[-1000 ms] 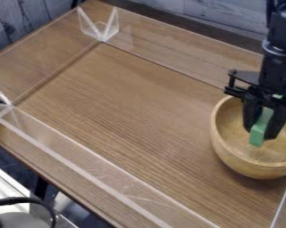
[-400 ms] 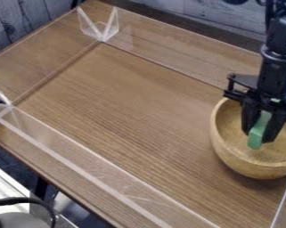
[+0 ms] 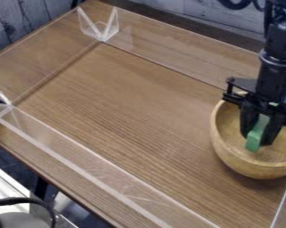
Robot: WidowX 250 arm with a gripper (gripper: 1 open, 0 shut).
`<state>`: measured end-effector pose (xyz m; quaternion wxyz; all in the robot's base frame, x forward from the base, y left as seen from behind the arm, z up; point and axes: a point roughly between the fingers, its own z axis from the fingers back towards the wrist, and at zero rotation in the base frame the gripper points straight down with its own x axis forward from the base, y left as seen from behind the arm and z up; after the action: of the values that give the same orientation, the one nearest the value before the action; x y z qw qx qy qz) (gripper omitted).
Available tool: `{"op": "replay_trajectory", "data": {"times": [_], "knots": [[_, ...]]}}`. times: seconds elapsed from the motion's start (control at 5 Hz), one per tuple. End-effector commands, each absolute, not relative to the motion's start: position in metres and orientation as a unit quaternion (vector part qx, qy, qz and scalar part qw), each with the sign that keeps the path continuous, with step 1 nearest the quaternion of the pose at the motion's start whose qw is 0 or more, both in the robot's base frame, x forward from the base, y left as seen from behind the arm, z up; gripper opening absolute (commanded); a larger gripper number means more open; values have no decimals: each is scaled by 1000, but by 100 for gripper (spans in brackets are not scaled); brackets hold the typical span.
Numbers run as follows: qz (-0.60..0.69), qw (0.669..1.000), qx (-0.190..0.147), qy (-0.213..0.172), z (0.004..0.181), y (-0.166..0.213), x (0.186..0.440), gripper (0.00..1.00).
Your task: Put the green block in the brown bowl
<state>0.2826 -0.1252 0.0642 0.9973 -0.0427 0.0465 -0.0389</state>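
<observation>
The brown bowl (image 3: 232, 153) sits at the right edge of the wooden table, round and light brown with a thick rim. My gripper (image 3: 264, 127) hangs straight down over the bowl's inside, shut on the green block (image 3: 259, 135). The block stands almost upright between the dark fingers, its lower end down inside the bowl near the bottom. Its upper end is hidden by the fingers. Whether the block touches the bowl's floor I cannot tell.
The wooden tabletop (image 3: 121, 107) is ringed by low clear plastic walls (image 3: 103, 27). The black arm (image 3: 280, 53) rises from the gripper to the top right corner. A dark object (image 3: 20, 214) shows below the table's front left edge.
The gripper with the green block has sunk slightly lower into the bowl. Its grip has not changed.
</observation>
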Motion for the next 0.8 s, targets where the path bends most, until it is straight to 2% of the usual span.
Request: {"op": "replay_trajectory", "data": {"times": [0.0, 0.6], "knots": [[-41, 998, -49, 28, 74, -127, 287, 0], [-40, 997, -52, 32, 72, -124, 288, 0]]}}
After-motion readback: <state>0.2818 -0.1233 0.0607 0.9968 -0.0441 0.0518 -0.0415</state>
